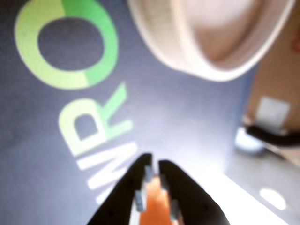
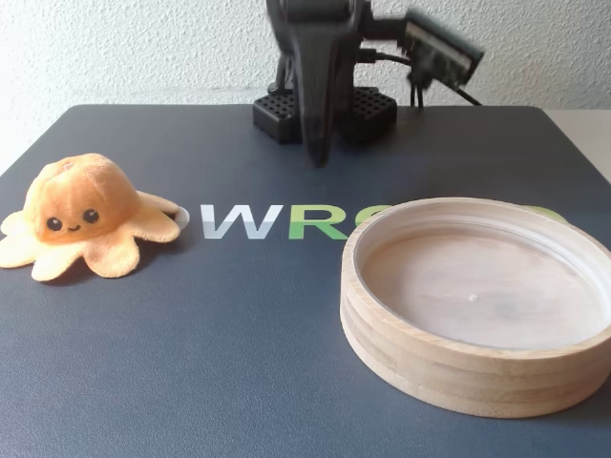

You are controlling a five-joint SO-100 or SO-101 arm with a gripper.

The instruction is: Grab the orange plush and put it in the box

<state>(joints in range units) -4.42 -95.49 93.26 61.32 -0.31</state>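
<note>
The orange plush [image 2: 81, 205], an octopus with black eyes and a smile, sits on the dark mat at the left of the fixed view, apart from the arm. The box [image 2: 449, 382], a wide round wooden tray, is empty at the right; its rim [image 1: 197, 56] fills the top of the wrist view. My gripper [image 2: 318, 157] hangs point down over the back middle of the mat, well right of the plush and behind the box. In the wrist view the gripper [image 1: 153, 161] is shut with only a slit between the black fingers, holding nothing. The plush shows in part at the bottom of the wrist view.
The mat [image 2: 239, 343] carries "WRO" lettering [image 2: 277, 221] in white and green. The arm's black base [image 2: 325, 113] stands at the mat's back edge against a white wall. A cable [image 1: 274, 133] lies past the mat's edge in the wrist view.
</note>
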